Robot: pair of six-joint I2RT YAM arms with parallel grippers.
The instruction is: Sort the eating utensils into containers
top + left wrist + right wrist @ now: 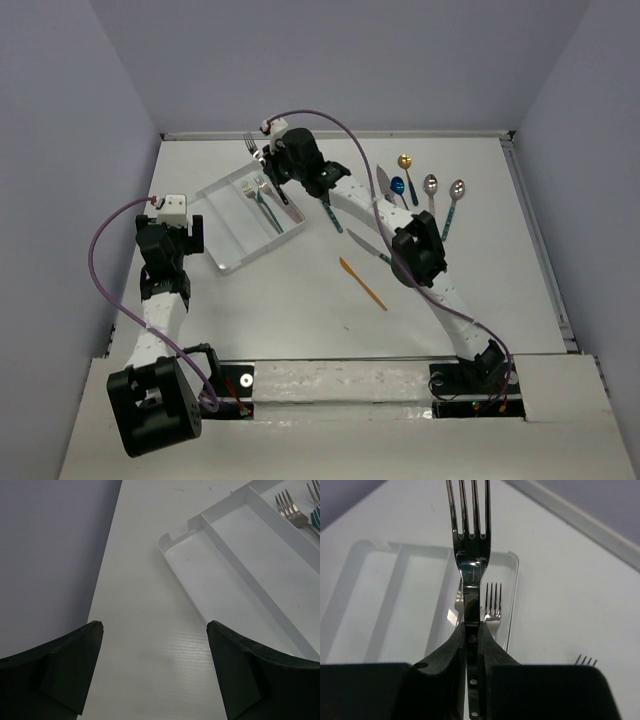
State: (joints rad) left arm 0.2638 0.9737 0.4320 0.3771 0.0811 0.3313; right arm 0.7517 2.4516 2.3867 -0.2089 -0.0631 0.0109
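My right gripper (471,626) is shut on the dark handle of a silver fork (469,540) and holds it above the clear three-compartment tray (380,605). In the top view that gripper (267,162) is over the tray's far end (222,187), and the held fork's tines (250,144) stick out past it. Two forks (260,196) lie in the tray's right compartment; both show in the right wrist view (493,605). My left gripper (185,222) is open and empty beside the tray's left side, over bare table in its own view (155,627).
Loose utensils lie right of the tray: a silver knife (383,180), a blue spoon (398,186), a gold spoon (405,160), two silver spoons (430,183) (457,188), an orange knife (362,283), another knife (368,245). Fork tines (586,660) show beside the tray.
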